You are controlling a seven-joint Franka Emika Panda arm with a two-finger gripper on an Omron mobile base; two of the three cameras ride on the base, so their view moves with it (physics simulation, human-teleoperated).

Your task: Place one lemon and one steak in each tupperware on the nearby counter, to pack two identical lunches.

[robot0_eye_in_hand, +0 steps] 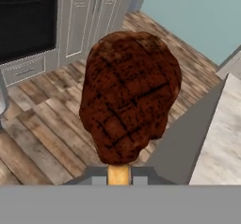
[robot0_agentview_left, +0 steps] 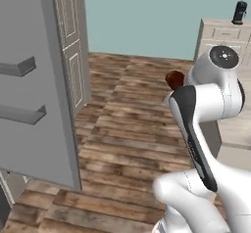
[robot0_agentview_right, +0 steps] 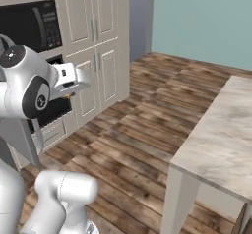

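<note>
Above the wood-plank floor (robot0_eye_in_hand: 42, 124), the gripper (robot0_eye_in_hand: 118, 173) is clamped on the steak (robot0_eye_in_hand: 129, 96), pinching its pale bone. Steak is dark brown-red, flat, oval, with crosshatched grill marks; hand view shows its long axis running straight out from the fingers. Veined marble counter (robot0_agentview_right: 221, 139) sits off to the side.

- Held a dark brown-red steak (robot0_eye_in_hand: 129, 96) upright in the middle of the frame, its pale bone pinched at the bottom by the closed gripper (robot0_eye_in_hand: 118, 175).
- Hung over wood plank floor (robot0_eye_in_hand: 42, 124).
- Showed a black oven (robot0_eye_in_hand: 26, 23) and pale cabinet doors (robot0_eye_in_hand: 89, 20) upper left.
- Caught the marble counter (robot0_eye_in_hand: 221, 138) at the right edge.
</note>
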